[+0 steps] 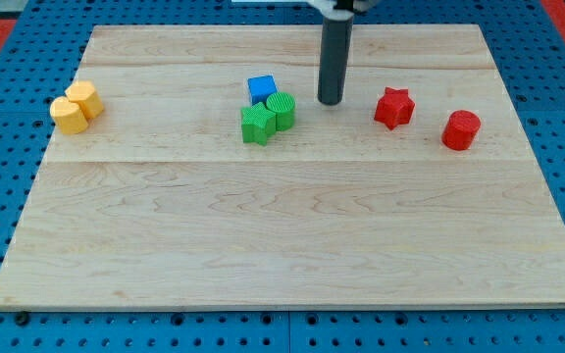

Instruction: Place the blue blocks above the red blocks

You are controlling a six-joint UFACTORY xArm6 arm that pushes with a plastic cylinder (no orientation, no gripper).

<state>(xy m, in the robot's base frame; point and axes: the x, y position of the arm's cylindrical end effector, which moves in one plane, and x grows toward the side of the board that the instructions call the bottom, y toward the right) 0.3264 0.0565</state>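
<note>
Wooden board (282,245) bears no writing. My tip (331,101), a bare rod without pincer, rests just right of the blue cube (261,88), left of the red star (394,107) and red cylinder (461,129).

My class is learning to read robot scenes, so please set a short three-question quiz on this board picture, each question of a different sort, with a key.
1. True or false: my tip touches the blue cube.
2. Which block lies nearest the view's right edge? A) red star B) red cylinder C) green cylinder
3. Fill in: the two yellow blocks sit near the board's ____ edge in the view.

Key
1. False: the tip stands apart, on the view's right of the blue cube and green blocks.
2. B
3. left
</note>
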